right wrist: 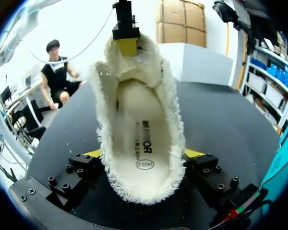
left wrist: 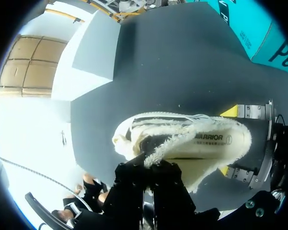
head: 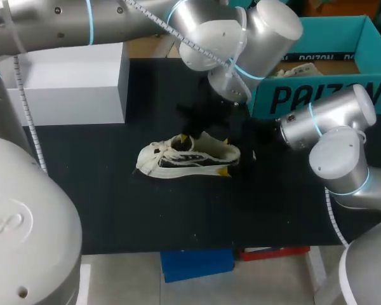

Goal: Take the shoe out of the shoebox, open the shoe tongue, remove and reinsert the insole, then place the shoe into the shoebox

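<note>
**One shoe, gripped at heel and opening**

There are two shoes (head: 187, 157), one teal shoebox (head: 292, 98), one white box (head: 70, 82) and two grippers. One shoe sits outside the shoebox on the black tabletop (head: 146, 216). Its long axis runs across the head view, toe toward my left and heel toward my right. It is cream with frayed, fuzzy edges and dark side panels. The right gripper (right wrist: 144, 154) has its fingers clamped on the heel from both sides. The left gripper (left wrist: 149, 168) pinches the opening's front rim.
</note>
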### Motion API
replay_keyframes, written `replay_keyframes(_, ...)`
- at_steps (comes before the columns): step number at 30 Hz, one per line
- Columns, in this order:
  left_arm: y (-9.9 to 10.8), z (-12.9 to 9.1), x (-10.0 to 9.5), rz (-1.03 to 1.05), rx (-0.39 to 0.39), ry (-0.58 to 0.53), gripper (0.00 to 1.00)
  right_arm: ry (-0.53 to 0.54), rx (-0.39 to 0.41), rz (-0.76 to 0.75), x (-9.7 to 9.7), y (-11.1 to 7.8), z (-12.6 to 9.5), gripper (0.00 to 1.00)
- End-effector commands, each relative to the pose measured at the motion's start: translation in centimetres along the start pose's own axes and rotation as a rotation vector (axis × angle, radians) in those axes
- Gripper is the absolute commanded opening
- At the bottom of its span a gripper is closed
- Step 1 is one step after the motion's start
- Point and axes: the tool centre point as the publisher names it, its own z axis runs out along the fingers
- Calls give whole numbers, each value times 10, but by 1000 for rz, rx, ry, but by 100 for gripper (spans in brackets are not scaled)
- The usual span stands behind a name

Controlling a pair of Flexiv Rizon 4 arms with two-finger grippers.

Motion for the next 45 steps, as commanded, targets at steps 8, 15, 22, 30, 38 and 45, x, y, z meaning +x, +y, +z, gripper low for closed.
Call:
replay_keyframes(8,14,21,-39,-84,26,-17,0,0,1,1,-1,-2,4,0)
replay_keyframes(15,17,33,-53,-128,32,-48,32,0,1,1,-1,-2,4,0)
replay_keyframes(22,14,39,-72,-170,18,-29,100,0,1,1,-1,-2,4,0)
replay_keyframes(30,11,54,-92,-216,-1,-23,100,0,1,1,-1,-2,4,0)
replay_keyframes(38,16,74,-90,-221,-26,-41,100,0,1,1,-1,-2,4,0)
replay_keyframes(45,16,83,-87,-232,-34,-66,100,0,1,1,-1,-2,4,0)
